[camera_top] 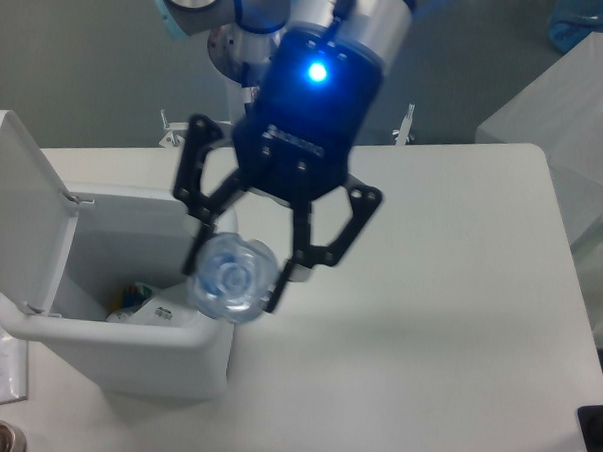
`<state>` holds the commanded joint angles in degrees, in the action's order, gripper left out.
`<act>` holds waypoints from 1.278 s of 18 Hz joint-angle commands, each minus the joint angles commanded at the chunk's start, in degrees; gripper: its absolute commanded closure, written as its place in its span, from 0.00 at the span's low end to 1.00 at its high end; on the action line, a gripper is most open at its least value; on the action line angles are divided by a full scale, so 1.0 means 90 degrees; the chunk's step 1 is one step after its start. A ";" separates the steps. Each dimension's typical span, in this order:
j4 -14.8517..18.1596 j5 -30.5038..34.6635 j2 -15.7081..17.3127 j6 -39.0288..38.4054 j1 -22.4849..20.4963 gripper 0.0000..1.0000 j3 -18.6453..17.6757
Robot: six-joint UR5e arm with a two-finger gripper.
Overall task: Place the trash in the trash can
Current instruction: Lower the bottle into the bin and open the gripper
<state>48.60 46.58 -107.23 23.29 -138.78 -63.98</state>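
The gripper point(235, 273) clamps its 2 fingers on the crushed clear bottle point(231, 279), held above the right rim of the open trash can point(126, 343). Inside the can lies the wrapper point(133, 297).

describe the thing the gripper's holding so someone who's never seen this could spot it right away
Start at the open light-grey trash can on the table's left side, lid swung up. Over its right rim hangs the dark blue gripper, its black fingers clamped on the bottle. It is a crushed clear plastic bottle seen end-on as a bluish, translucent round shape, the only see-through thing held in the air rather than lying in the bin.
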 joint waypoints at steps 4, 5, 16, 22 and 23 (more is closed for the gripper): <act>-0.0010 -0.0030 0.0253 0.0078 0.0078 0.41 -0.0497; -0.0010 -0.0030 0.0302 0.0146 0.0098 0.41 -0.0625; -0.0019 0.0009 0.0382 0.0635 0.0332 0.41 -0.1309; -0.0020 0.0029 0.0264 0.0693 0.0420 0.41 -0.1348; -0.0020 0.0029 0.0254 0.0713 0.0478 0.40 -0.1387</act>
<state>48.43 46.85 -104.94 29.71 -134.48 -76.46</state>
